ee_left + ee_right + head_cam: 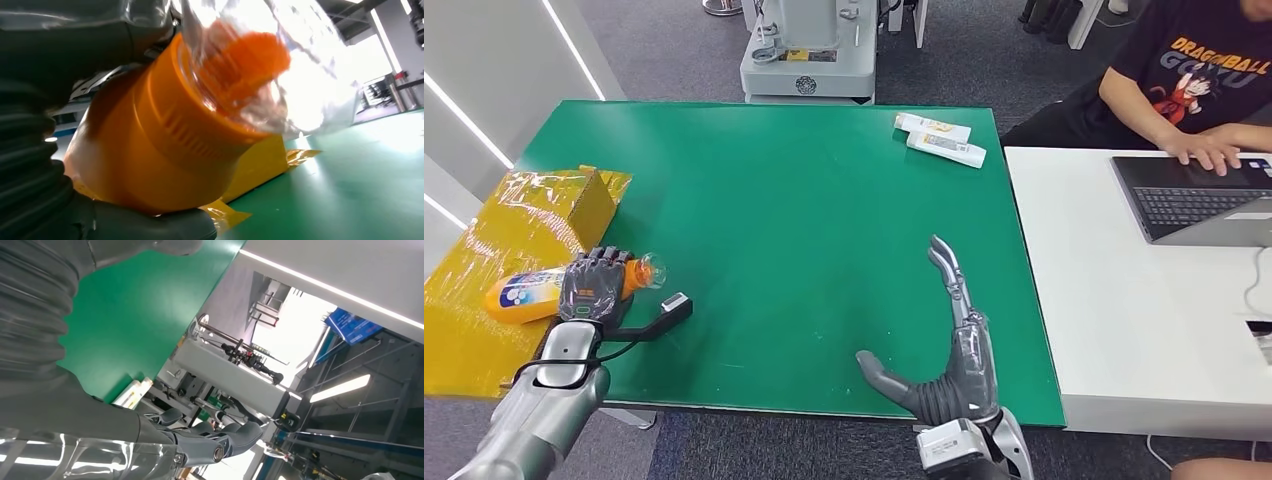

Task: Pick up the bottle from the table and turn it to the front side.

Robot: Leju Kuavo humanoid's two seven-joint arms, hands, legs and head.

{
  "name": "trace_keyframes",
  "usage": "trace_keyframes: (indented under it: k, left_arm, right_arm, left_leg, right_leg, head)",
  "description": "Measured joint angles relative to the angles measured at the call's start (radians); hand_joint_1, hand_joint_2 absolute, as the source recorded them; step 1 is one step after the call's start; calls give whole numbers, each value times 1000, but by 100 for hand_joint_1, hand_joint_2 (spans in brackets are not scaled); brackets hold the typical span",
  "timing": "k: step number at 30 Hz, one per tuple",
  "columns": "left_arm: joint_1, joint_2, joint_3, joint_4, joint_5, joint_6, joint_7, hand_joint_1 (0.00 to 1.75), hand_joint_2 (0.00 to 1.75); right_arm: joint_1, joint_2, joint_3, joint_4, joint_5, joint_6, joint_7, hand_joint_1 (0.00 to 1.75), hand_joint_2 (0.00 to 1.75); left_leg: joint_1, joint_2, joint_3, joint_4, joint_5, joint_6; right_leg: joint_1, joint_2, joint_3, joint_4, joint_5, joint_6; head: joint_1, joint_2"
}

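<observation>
Two hands in my head view. My left hand (594,283) is wrapped over the orange bottle (529,293) at the green table's (804,230) left edge, fingers curled across its neck end; the bottle lies on its side, label end on the yellow wrapped box (514,250), clear-capped end pointing toward the table's middle. A small black bracket fixed to my left wrist juts out just beside that hand, above the green, with a cable running back to the wrist. My right hand (944,345) is held up in the air near the front edge toward the right, fingers straight and spread, thumb out to the side, holding nothing. Two white tubes (941,138) lie together at the far right corner. A person sits at the adjoining white desk (1124,300) with a laptop (1194,198). Left wrist view: bottle (165,135) close up, orange body and ribbed cap under a clear cover, gripped against the thumb (150,225), yellow wrap behind it. Right wrist view: fingers (235,435) extended and apart over the green top, the white tubes (132,392) at its far edge.
</observation>
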Motion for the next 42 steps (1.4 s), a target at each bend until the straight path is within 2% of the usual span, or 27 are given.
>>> trace_keyframes:
  k: [9, 10, 11, 13, 14, 15, 34, 42]
  left_arm:
    - [26, -2, 35, 3, -4, 35, -11, 174, 175]
    - [27, -2, 38, 4, -5, 38, -13, 167, 175]
    - [28, -2, 41, 4, -6, 42, -15, 136, 175]
    - [30, -3, 46, 5, -7, 50, -23, 49, 175]
    - [31, -4, 47, 6, -8, 53, -27, 13, 175]
    - [33, -6, 49, 7, -8, 55, -31, 0, 175]
    - [50, -27, 71, 13, 0, 65, -55, 0, 175]
    - [52, -29, 74, 13, 21, 89, -66, 0, 175]
  right_arm:
    - [0, 0, 0, 14, -9, 3, -4, 0, 175]
    - [0, 0, 0, 14, -10, 3, -4, 0, 175]
    - [0, 0, 0, 15, -11, 3, -4, 0, 175]
    - [0, 0, 0, 16, -15, 4, -5, 0, 175]
    - [0, 0, 0, 18, -17, 5, -7, 0, 175]
    - [-1, 0, 0, 19, -20, 6, -9, 0, 175]
    - [-16, 0, 7, 60, -58, 4, -31, 0, 175]
    - [-25, 0, 12, 69, -72, -28, -32, 0, 175]
  left_leg:
    - [0, 0, 0, 0, 0, 0]
    - [0, 0, 0, 0, 0, 0]
    - [0, 0, 0, 0, 0, 0]
    - [0, 0, 0, 0, 0, 0]
    - [0, 0, 0, 0, 0, 0]
    - [0, 0, 0, 0, 0, 0]
    - [0, 0, 0, 0, 0, 0]
    - [0, 0, 0, 0, 0, 0]
  right_leg:
    - [0, 0, 0, 0, 0, 0]
    - [0, 0, 0, 0, 0, 0]
    - [0, 0, 0, 0, 0, 0]
    - [0, 0, 0, 0, 0, 0]
    - [0, 0, 0, 0, 0, 0]
    - [0, 0, 0, 0, 0, 0]
    - [0, 0, 0, 0, 0, 0]
    - [0, 0, 0, 0, 0, 0]
  head:
    - [0, 0]
    - [0, 0]
    - [0, 0]
    - [0, 0]
    - [0, 0]
    - [0, 0]
    - [0, 0]
    - [0, 0]
